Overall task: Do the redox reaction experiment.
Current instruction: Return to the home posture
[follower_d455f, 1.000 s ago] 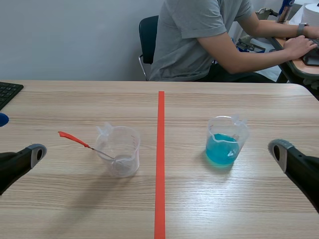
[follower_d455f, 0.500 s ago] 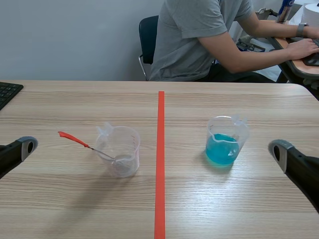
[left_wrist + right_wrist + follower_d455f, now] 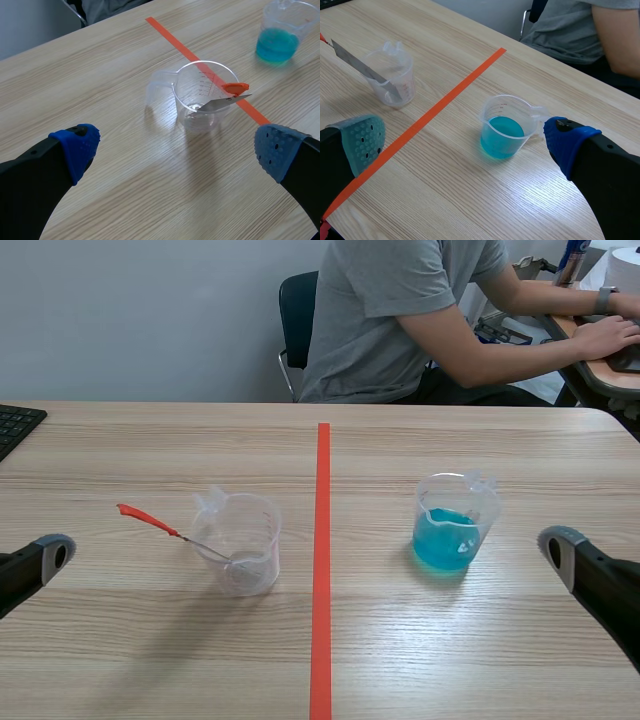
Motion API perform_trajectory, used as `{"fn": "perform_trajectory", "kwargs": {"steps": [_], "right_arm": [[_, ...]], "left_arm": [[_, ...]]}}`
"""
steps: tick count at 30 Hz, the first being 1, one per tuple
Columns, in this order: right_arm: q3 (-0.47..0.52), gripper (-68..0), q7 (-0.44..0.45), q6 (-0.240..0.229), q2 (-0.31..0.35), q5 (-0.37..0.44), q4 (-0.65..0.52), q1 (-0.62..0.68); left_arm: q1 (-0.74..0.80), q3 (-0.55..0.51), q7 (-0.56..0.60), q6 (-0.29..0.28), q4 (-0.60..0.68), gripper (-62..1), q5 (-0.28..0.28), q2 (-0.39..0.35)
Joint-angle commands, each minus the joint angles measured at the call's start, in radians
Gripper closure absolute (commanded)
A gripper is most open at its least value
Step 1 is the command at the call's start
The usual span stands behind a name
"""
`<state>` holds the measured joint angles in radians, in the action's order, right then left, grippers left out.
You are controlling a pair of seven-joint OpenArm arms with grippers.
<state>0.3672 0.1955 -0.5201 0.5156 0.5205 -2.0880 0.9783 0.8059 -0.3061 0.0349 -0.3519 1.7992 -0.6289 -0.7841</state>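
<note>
A clear measuring cup (image 3: 243,542) (image 3: 204,94) (image 3: 393,76) stands left of the tape line, with a metal spatula with an orange-red handle (image 3: 150,519) (image 3: 236,88) leaning in it. Right of the line a second clear cup holds blue liquid (image 3: 452,523) (image 3: 505,126) (image 3: 279,31). My left gripper (image 3: 175,150) is open, raised at the table's left side, with the spatula cup ahead of it between the fingers. My right gripper (image 3: 465,137) is open at the right side, the blue cup ahead between its fingers. Only one fingertip of each gripper shows in the scene view.
A person in a grey shirt (image 3: 400,310) sits across the table, hands at another desk at the far right. A black keyboard's corner (image 3: 14,425) lies at the far left edge. The wooden table (image 3: 330,640) carries an orange-red tape line down its middle.
My left gripper has drawn back toward the left edge of the table. The right gripper and both cups have stayed where they were.
</note>
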Motion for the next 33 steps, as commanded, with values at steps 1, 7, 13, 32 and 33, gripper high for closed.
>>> {"fn": "perform_trajectory", "kwargs": {"steps": [1,7,13,32,33], "right_arm": [[0.006,-67.9,0.012,0.001,0.005,0.007,-0.016,-0.011],[0.006,-67.9,0.012,0.001,0.005,0.007,-0.016,-0.011],[0.006,-67.9,0.012,0.001,0.005,0.007,-0.016,-0.011],[0.006,-67.9,0.012,0.001,0.005,0.008,-0.016,-0.011],[0.006,-67.9,0.012,0.001,0.005,0.008,-0.016,-0.011]], "left_arm": [[-0.002,0.004,0.012,0.000,0.018,-62.3,-0.010,0.002],[0.019,0.003,0.008,0.004,0.018,-62.3,-0.010,0.003],[0.028,0.003,0.008,0.017,0.018,-62.3,-0.006,0.003],[0.028,0.003,0.008,0.017,0.015,-62.3,-0.006,0.003],[0.028,0.003,0.008,0.017,0.015,-62.3,-0.006,0.003]]}}
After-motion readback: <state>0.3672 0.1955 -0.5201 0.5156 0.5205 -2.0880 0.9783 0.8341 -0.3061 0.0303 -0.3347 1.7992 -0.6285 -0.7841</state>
